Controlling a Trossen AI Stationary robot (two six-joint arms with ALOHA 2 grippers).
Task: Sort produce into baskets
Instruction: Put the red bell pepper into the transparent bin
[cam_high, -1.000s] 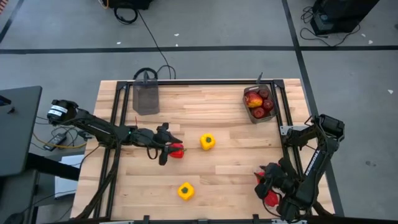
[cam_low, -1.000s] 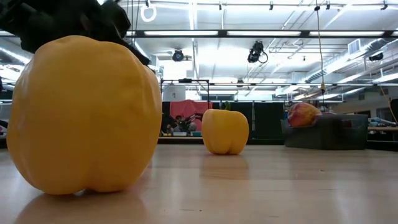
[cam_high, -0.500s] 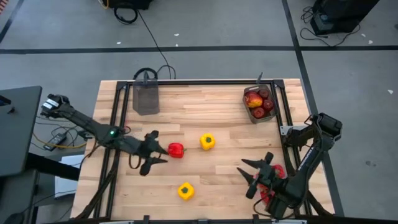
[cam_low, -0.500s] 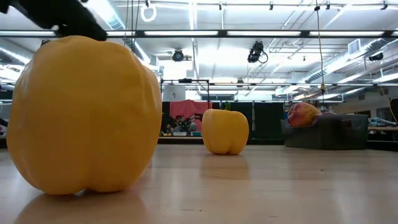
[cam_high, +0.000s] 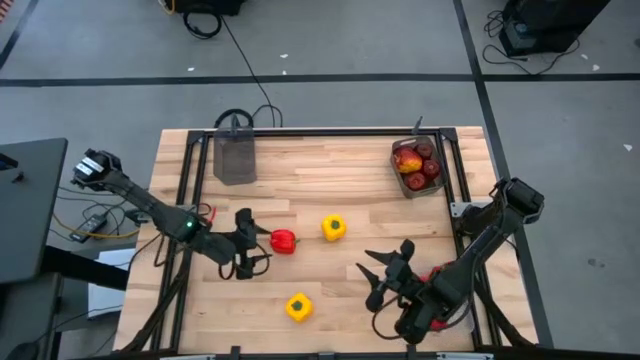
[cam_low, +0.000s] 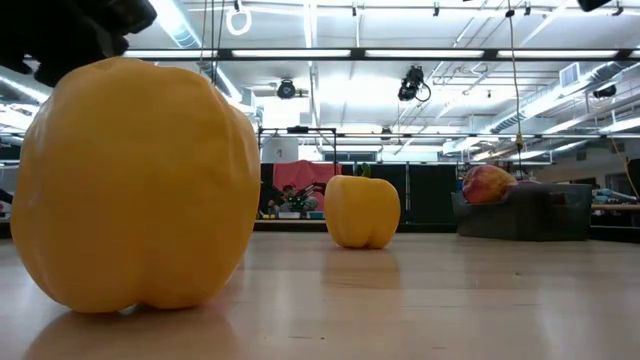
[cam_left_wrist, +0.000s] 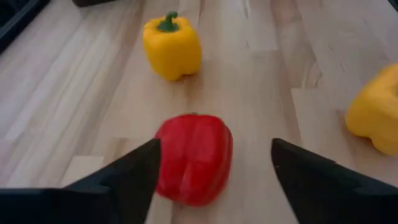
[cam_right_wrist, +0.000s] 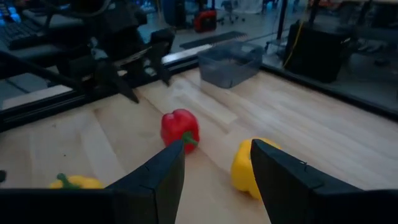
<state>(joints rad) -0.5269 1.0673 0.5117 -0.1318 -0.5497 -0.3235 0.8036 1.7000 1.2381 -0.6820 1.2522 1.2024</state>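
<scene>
Wooden counter (cam_high: 370, 180) under bright workshop lights, cables trailing on the floor beyond. Left gripper (cam_high: 247, 243) low over the boards, fingers (cam_left_wrist: 130, 171) spread wide and empty, red pepper (cam_left_wrist: 194, 158) lying just ahead of and between the tips; probably lined up that way so a short push forward puts a finger on each side. Beyond it, a yellow pepper (cam_left_wrist: 171, 46), and a second yellow pepper (cam_left_wrist: 375, 118) off to one side of the fingers. Right gripper (cam_high: 387, 273) likewise spread and empty, aimed across the counter, red pepper and one yellow pepper ahead of its tips, well apart from them. Grey basket (cam_high: 235, 156) far past both grippers, seemingly empty. Basket of apples (cam_high: 416, 165) at the far right corner, already loaded, so sorting looks partly done.
</scene>
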